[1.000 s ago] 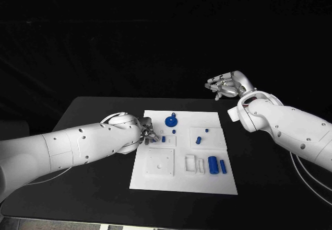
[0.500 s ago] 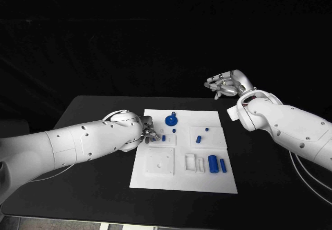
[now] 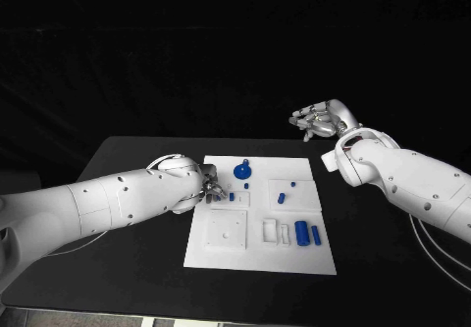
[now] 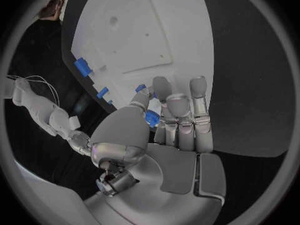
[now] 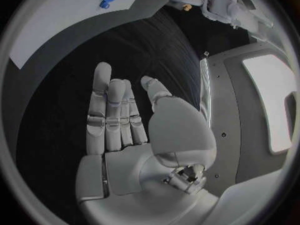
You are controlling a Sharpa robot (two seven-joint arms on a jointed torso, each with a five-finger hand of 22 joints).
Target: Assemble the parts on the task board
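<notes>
I am pinching a small blue part (image 4: pixel 152 118) between the thumb and fingers of my left hand (image 3: pixel 208 191), which is hanging over the left edge of the task board (image 3: pixel 221 255) at the centre of the head view. I am holding my right hand (image 3: pixel 319 121) released, fingers apart, at upper right, well apart from the board.

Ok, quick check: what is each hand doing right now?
Left hand: pinching a small blue part over the task board.
Right hand: open, holding nothing.
</notes>
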